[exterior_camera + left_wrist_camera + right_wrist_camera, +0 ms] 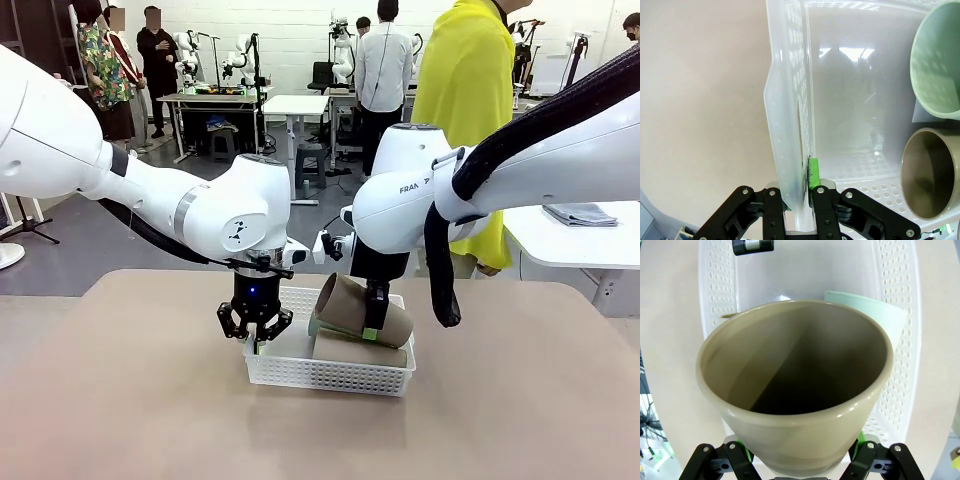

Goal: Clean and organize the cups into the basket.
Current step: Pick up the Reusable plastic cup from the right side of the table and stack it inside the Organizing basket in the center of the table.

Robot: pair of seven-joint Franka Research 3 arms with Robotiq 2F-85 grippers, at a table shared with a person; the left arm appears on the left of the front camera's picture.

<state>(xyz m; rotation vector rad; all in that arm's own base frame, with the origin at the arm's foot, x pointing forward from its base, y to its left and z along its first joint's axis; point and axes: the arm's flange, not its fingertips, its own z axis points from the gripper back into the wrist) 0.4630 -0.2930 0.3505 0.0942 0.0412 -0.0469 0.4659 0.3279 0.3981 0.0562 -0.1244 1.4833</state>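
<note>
The white mesh basket (290, 372) sits mid-table. My left gripper (256, 343) is shut on its left wall; in the left wrist view that gripper (801, 189) pinches the wall (790, 125) between its green pads. My right gripper (373, 330) is shut on a tan cup (350, 305), held tilted on its side just above the basket. This tan cup (795, 390) shows its open mouth in the right wrist view and hides most of my right gripper (797, 462). Another tan cup (360, 350) lies in the basket beside the mint green cup (937, 65), with that lying tan cup (930, 175) below it.
The tan tabletop (520, 400) stretches bare around the basket. A person in a yellow top (465, 80) stands at the far side. Behind them is a white table (580, 240) with a folded cloth.
</note>
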